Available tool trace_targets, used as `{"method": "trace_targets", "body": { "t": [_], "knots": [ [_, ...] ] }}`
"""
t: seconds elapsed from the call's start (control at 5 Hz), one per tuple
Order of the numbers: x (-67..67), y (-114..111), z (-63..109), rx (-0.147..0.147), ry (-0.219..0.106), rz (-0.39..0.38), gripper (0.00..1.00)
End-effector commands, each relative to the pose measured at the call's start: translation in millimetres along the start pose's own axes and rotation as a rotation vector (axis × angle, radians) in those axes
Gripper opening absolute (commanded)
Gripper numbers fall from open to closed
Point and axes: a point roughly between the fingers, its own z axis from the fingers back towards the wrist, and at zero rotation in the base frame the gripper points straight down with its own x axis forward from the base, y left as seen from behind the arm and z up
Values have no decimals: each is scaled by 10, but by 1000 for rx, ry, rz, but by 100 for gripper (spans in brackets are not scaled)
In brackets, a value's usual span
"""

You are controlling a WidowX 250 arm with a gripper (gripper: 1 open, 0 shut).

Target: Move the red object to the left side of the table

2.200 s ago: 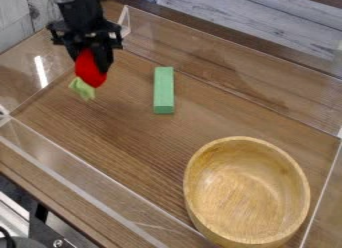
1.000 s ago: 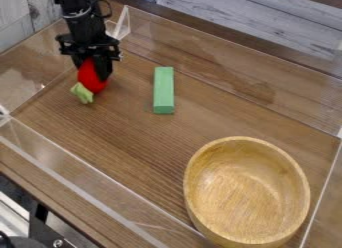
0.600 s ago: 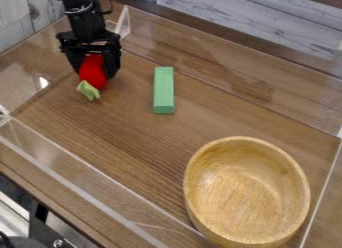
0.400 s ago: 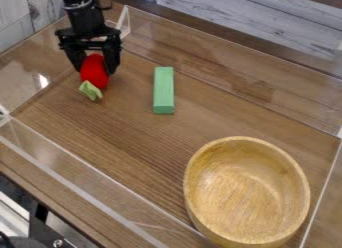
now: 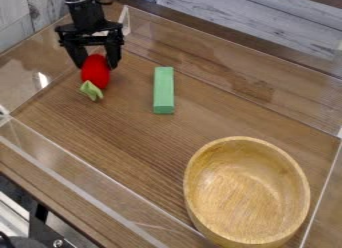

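Observation:
The red object (image 5: 95,71), a small matte toy fruit with a light-green leafy end (image 5: 91,90), lies on the brown wood-grain table (image 5: 160,162) at the left. My black gripper (image 5: 92,56) hangs straight down just above it, open, with one finger on each side of the fruit's top. The fingers do not appear to press on the fruit. The arm rises out of the top edge of the view.
A green rectangular block (image 5: 163,90) lies to the right of the fruit. A large wooden bowl (image 5: 249,192) stands at the front right. Low clear acrylic walls (image 5: 80,182) border the table.
The gripper lowered the red object onto the table, opened and let go of it, then rose slightly. The fruit stays lying where it was set down.

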Motion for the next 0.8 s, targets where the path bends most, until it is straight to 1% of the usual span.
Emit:
{"method": "trace_targets", "body": {
  "t": [0.0,0.4,0.6],
  "knots": [
    [42,-125,264,5,-68,25,100],
    [94,-135,433,-2,-56,-17,100],
    [32,-241,524,-12,-55,-54,100]
  ]
}}
